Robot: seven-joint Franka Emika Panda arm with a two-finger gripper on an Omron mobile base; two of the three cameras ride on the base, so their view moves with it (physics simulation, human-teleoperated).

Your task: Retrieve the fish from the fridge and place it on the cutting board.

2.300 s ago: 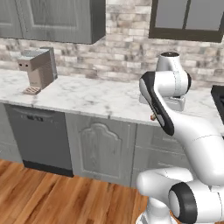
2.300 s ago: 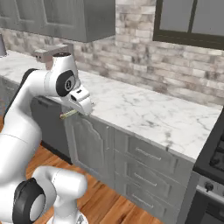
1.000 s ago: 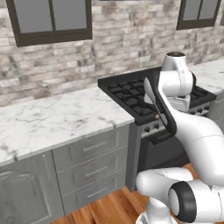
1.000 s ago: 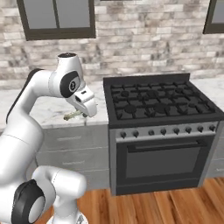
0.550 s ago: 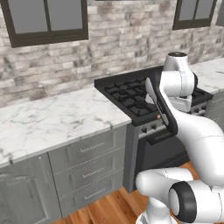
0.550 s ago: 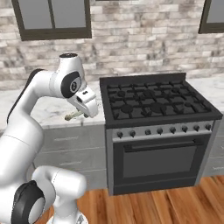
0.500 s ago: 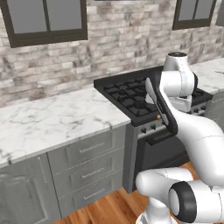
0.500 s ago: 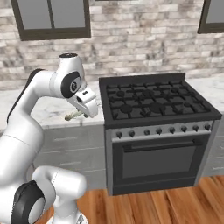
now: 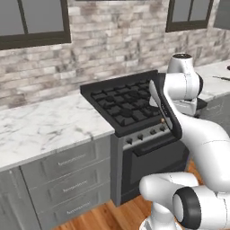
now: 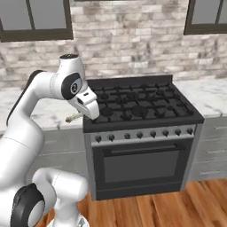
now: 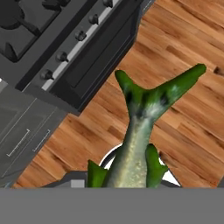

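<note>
Hand view: fish (image 11: 138, 131) tail over floor | right base: hand (image 10: 87, 111) clamped on fish

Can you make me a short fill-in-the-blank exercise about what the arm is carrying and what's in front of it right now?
1. The tool is shut on the ____.
2. The fish's forked tail hangs over a floor made of ____.
3. The black appliance in front of the robot is a ____ with an oven below.
4. The counter beside it is pale ____.

Missing words: fish; wood; stove; marble
</note>
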